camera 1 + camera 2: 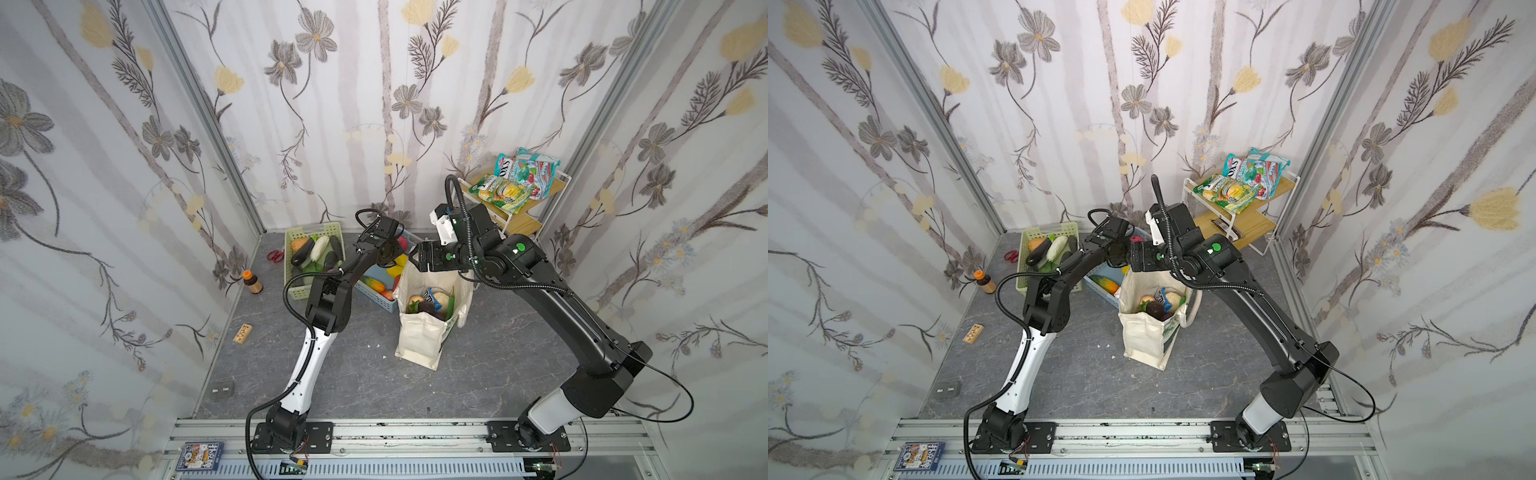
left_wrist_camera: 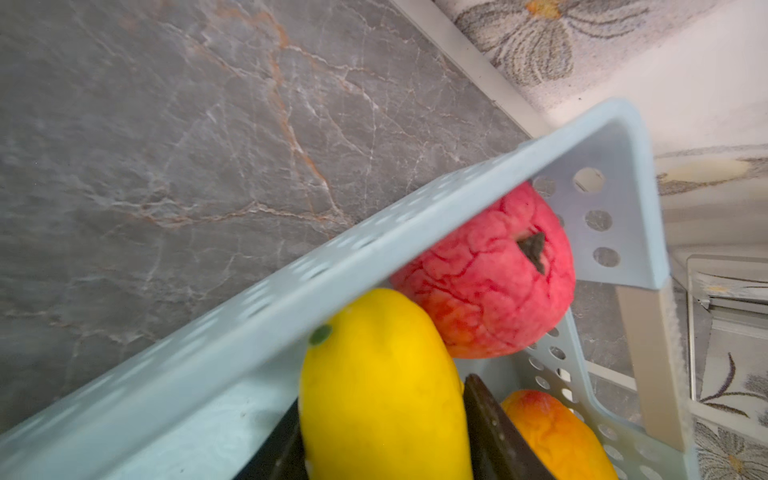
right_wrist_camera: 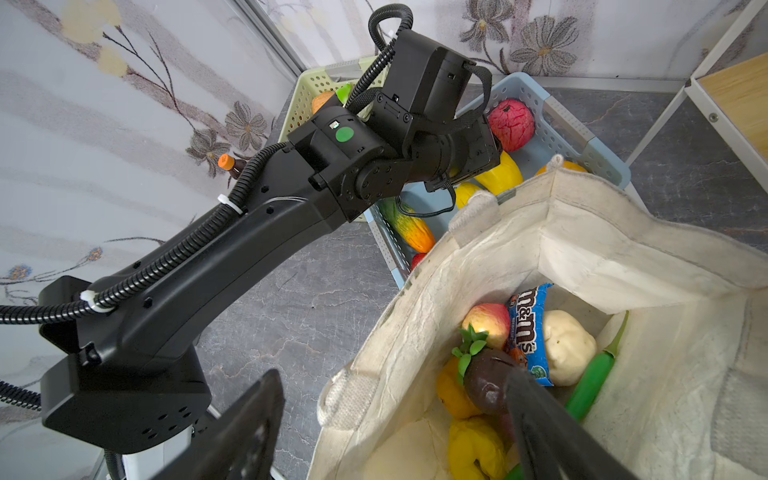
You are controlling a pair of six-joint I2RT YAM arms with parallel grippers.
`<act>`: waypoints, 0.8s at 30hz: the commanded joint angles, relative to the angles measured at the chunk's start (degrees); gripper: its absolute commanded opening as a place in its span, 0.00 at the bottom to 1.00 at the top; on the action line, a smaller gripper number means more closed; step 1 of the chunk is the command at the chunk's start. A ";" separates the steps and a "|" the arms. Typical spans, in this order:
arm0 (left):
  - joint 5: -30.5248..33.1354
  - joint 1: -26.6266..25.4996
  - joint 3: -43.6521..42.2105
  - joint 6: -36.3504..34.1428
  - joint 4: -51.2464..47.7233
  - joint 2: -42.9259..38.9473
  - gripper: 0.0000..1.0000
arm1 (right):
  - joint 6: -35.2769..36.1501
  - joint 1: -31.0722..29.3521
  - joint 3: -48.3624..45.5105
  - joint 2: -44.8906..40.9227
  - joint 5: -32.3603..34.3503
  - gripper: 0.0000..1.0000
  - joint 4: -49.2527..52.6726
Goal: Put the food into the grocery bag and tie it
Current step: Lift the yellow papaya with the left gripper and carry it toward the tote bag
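Left gripper (image 2: 384, 399) pinches the yellow fruit (image 2: 365, 353) in the blue basket (image 2: 249, 332) just beside the grocery bag (image 1: 419, 336), so it should squeeze gently and lift straight up, clear of the rim.

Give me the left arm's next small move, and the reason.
Probably close the left gripper on the yellow fruit and lift it: its fingers flank the fruit in the blue basket, and the grocery bag stands open alongside.
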State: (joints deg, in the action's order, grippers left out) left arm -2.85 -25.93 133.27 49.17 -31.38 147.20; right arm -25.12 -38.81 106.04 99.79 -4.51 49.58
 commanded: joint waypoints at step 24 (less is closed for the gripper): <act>-0.79 1.65 -5.74 -4.64 3.48 -11.58 0.52 | -0.80 1.10 -4.92 -2.09 2.39 0.84 -2.99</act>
State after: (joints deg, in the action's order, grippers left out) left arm -3.29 -24.69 127.98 45.15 -28.82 137.47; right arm -25.04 -38.17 102.41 98.43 -3.88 48.93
